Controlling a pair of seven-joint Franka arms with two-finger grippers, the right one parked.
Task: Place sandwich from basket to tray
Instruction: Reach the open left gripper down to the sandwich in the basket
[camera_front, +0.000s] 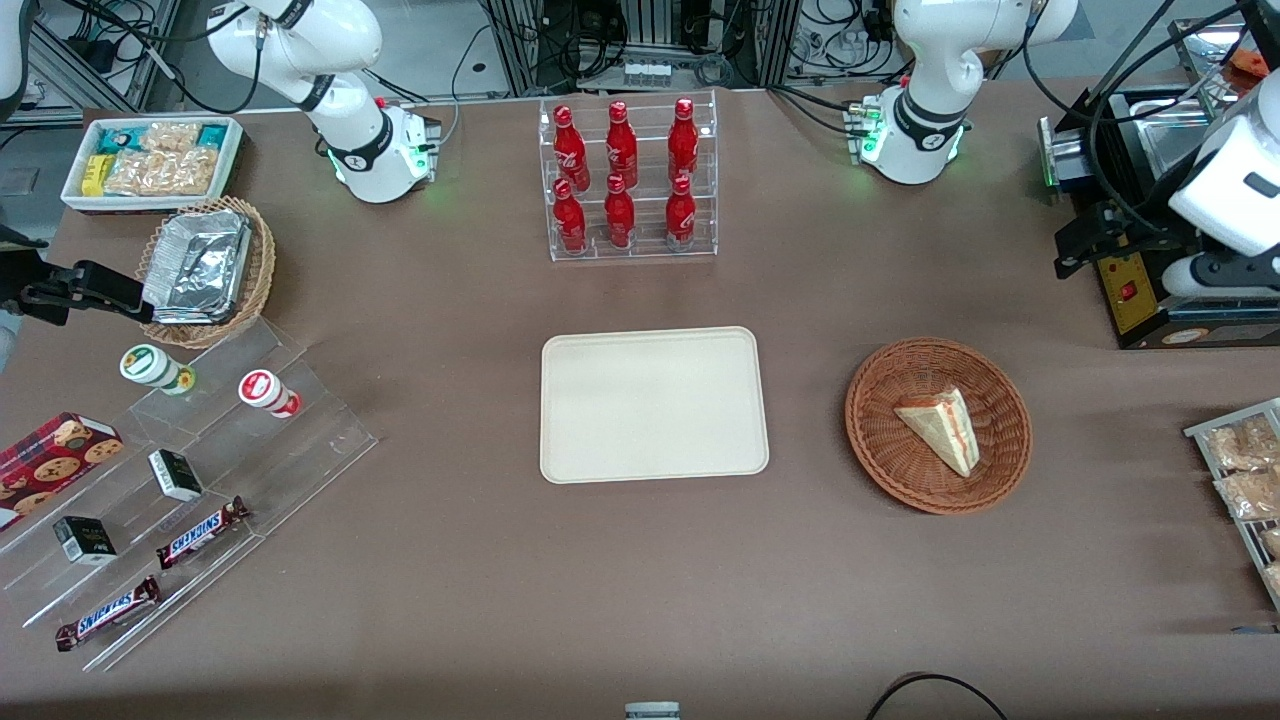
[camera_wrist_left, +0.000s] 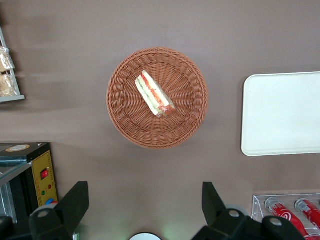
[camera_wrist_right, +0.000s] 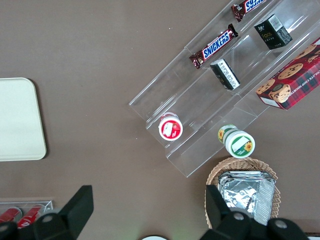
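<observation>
Left wrist view looks straight down on the basket (camera_wrist_left: 157, 98), with the sandwich (camera_wrist_left: 154, 94) lying inside it a little off centre, its cut edge of red and green filling turned up. The wedge's long axis runs on a diagonal across the basket floor, neither parallel nor square to the line joining the two fingers (camera_wrist_left: 75, 202), so the wrist would probably need to rotate before the fingers can close across the short width of the bread. The gripper (camera_wrist_left: 145, 207) is spread wide and holds nothing; it hangs high above the brown surface (camera_wrist_left: 75, 50), offset from the basket toward the arm's own base, not yet over the sandwich. In the front view the sandwich (camera_front: 940, 428) sits in the basket (camera_front: 938, 425) toward the working arm's end of the surface, while the tray (camera_front: 653, 404) lies flat and bare beside it near the middle, well apart. The working arm is drawn up, folded at its end of the surface, so the reach likely begins with a move forward and down.
</observation>
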